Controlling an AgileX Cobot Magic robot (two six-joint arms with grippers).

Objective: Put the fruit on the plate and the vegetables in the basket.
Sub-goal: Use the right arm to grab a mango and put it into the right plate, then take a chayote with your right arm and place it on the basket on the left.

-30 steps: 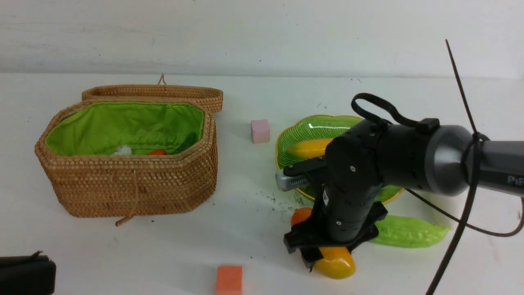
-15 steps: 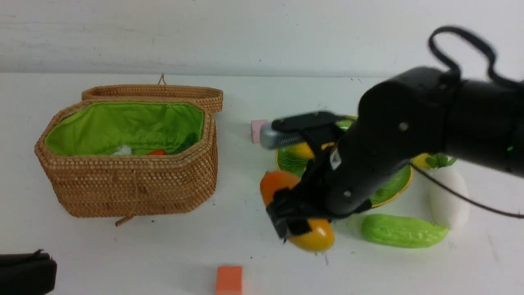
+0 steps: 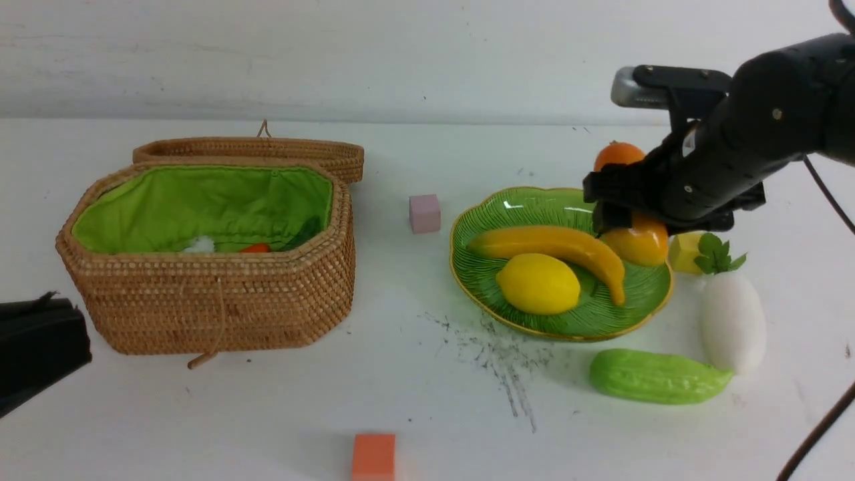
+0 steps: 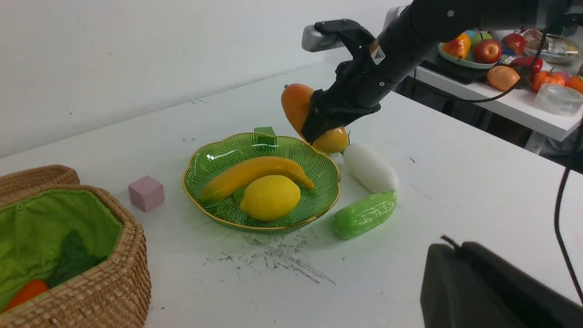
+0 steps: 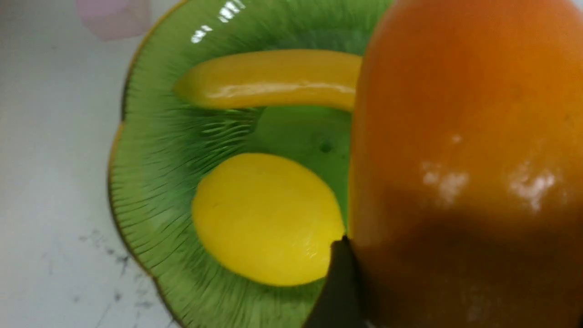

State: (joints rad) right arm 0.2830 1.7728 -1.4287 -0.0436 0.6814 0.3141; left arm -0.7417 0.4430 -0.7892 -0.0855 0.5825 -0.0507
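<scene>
Left gripper [image 3: 40, 351] at near left edge, clenched on nothing visible. Next, brown wicker basket [image 3: 214, 304], open, green-lined, orange-red carrot [image 4: 28, 291] partly visible inside. Orange block [image 3: 374, 457] nearer the camera; pink block [image 3: 425, 214] farther back, between basket and plate. Green plate [image 3: 507, 207] holding curved banana [image 3: 548, 242] and yellow lemon [image 3: 539, 284]. Above plate's right side, orange-yellow mango [image 3: 641, 242] raised, tilted, grasped in right gripper [image 3: 621, 197]. To the right, light-green gourd [image 3: 658, 376], then white radish [image 3: 733, 321], leafy end beside yellow block [image 3: 685, 252].

Carrot [image 4: 28, 291] partly hidden by basket wall, mango [image 5: 469, 136] cut off in right wrist view, pink cube [image 5: 114, 18] blurred
</scene>
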